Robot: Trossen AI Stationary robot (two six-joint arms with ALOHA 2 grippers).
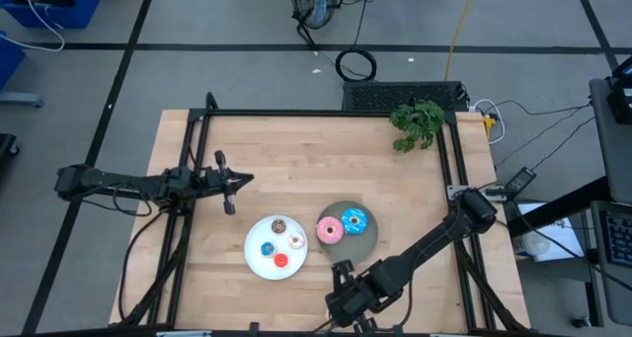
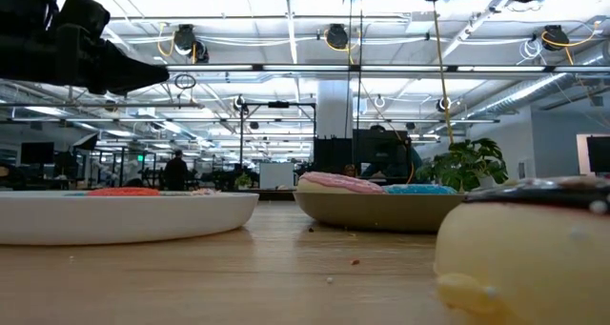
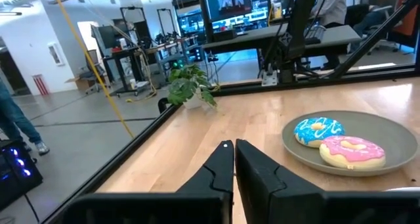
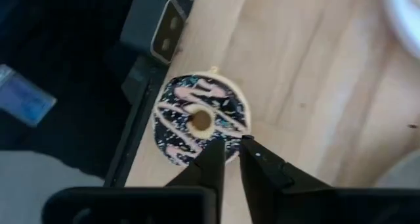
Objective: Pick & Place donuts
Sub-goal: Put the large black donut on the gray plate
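The high view looks straight down on the whole table [image 1: 296, 159]. The low view sits at table-top level, facing across into the room. The left wrist view faces over the table toward the grey plate [image 3: 354, 142] — also seen overhead and low. The right wrist view points down, close above the chocolate donut [image 4: 200, 119] by the near edge.

**Lighting / picture quality**

I get bright, even light from ceiling tube fixtures [image 2: 286, 70], mildly blown out in the low view. Shadows on the table [image 1: 296, 169] are soft and faint. In the low view the pale donut [image 2: 529, 249] right at the lens is a blur. The right wrist view is soft overall; the chocolate donut [image 4: 200, 119] just past the right gripper [image 4: 226, 148] looks smeared. The left wrist view is crisp, with straight lines bowing toward the edges.
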